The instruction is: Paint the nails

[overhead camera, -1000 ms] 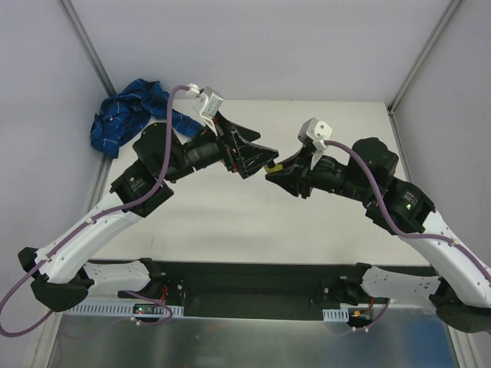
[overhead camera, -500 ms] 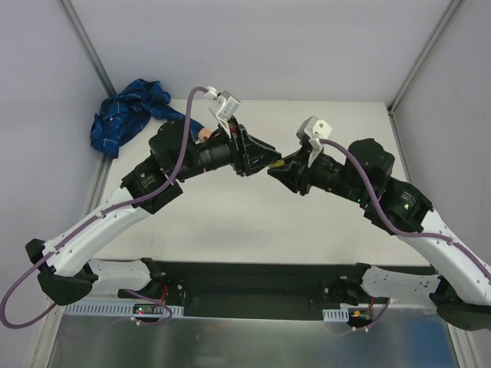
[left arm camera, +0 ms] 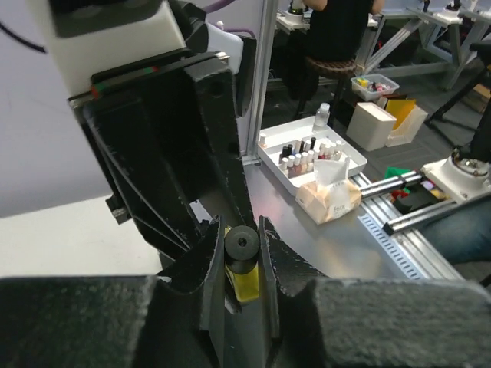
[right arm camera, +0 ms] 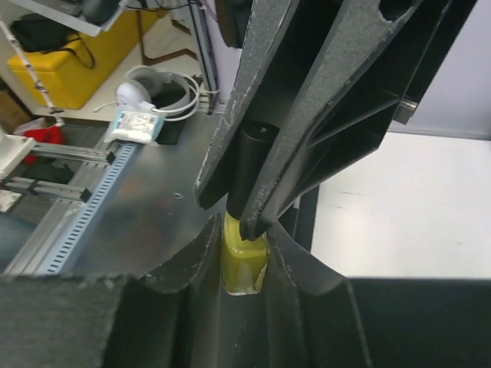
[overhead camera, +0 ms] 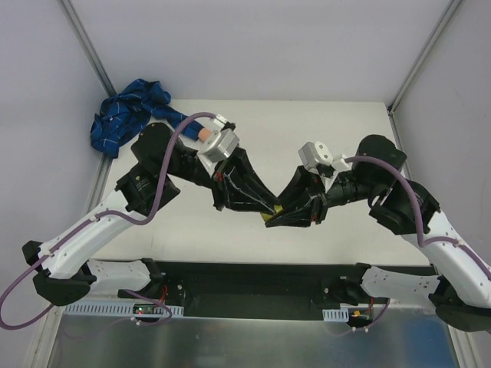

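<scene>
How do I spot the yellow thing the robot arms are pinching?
Find the white table, then where the left gripper and right gripper meet tip to tip. Pinched between them is a tiny bottle, the only yellow thing there, topped by a black cap.

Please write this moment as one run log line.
left gripper: shut on cap | right gripper: shut on bottle | cap: on bottle

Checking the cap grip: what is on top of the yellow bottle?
A black cap, pinched by the left gripper. The right gripper holds the yellow bottle; its neck, under the cap, cannot be seen.
</scene>
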`<act>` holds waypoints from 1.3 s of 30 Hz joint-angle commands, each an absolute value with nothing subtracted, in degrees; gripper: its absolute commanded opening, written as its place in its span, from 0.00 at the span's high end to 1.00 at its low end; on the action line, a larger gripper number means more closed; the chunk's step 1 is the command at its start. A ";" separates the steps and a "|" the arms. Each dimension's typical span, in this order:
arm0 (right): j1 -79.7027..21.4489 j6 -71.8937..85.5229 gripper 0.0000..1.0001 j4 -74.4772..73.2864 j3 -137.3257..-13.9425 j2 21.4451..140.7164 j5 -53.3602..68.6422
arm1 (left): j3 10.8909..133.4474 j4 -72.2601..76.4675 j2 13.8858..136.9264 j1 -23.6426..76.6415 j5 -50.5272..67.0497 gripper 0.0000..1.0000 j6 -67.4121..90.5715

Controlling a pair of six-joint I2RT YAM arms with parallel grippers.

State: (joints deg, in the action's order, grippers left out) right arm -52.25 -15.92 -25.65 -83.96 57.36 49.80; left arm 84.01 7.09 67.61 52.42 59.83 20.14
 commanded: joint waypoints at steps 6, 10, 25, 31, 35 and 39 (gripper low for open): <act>-50.80 -15.28 1.00 -21.68 -84.63 53.88 56.47 | 81.91 5.28 60.91 51.94 46.79 0.40 13.54; -50.63 -18.98 1.00 -27.15 -86.04 54.05 43.09 | 82.87 0.80 58.89 51.94 28.97 0.11 14.41; -56.16 -22.68 1.00 -26.28 -85.78 56.69 4.84 | 88.32 -7.73 65.65 52.03 15.21 0.09 20.83; -57.48 -22.68 1.00 -25.22 -84.73 56.78 2.37 | 89.12 -8.70 68.29 52.21 14.15 0.27 21.44; -58.36 -22.50 1.00 -24.79 -84.73 57.57 1.76 | 90.17 -8.88 70.22 52.56 16.52 0.60 21.80; -58.27 -23.54 1.00 -24.52 -84.81 57.57 10.94 | 92.02 -9.32 72.24 52.38 26.51 1.00 19.35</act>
State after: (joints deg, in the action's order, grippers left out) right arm -57.45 -22.13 -28.21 -84.18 58.33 2.46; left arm 88.86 -10.00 70.46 52.95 18.90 21.45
